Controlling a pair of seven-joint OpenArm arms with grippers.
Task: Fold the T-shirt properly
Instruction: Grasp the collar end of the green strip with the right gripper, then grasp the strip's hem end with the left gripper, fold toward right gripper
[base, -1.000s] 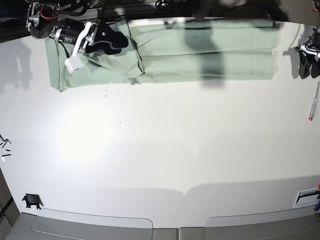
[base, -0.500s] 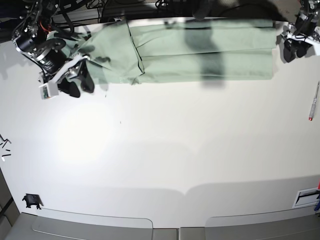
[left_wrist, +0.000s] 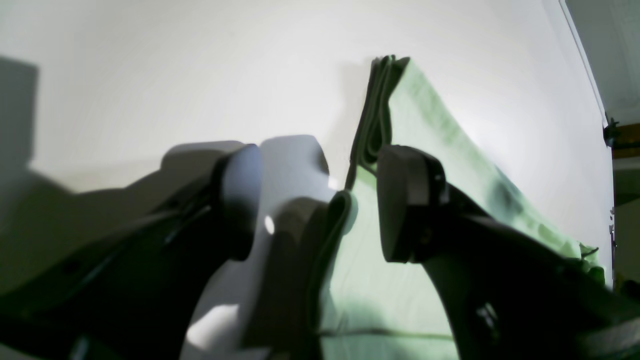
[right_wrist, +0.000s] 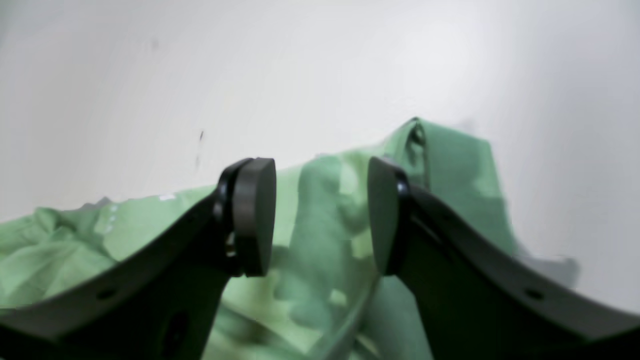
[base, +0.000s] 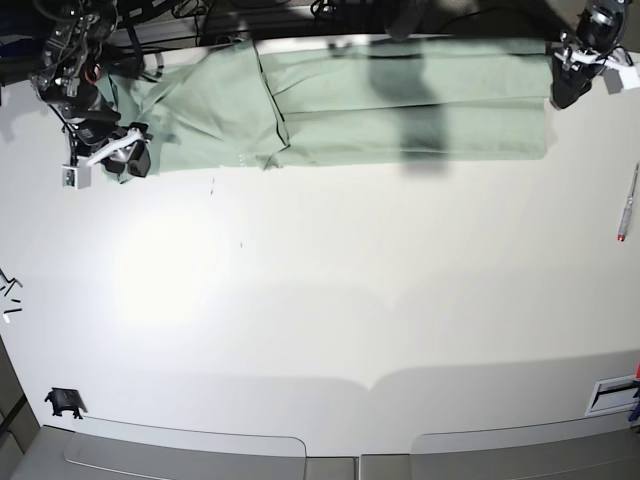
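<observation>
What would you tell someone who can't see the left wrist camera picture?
The open left gripper straddles the edge of the folded green T-shirt, one finger over the white table, the other over cloth.

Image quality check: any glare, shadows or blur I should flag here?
Base view: bright glare patch on the table, dark shadows across the T-shirt. Left wrist view: left gripper dark and blurred up close, cloth edge fairly sharp. Right wrist view: soft throughout, right gripper and cloth both blurred.
</observation>
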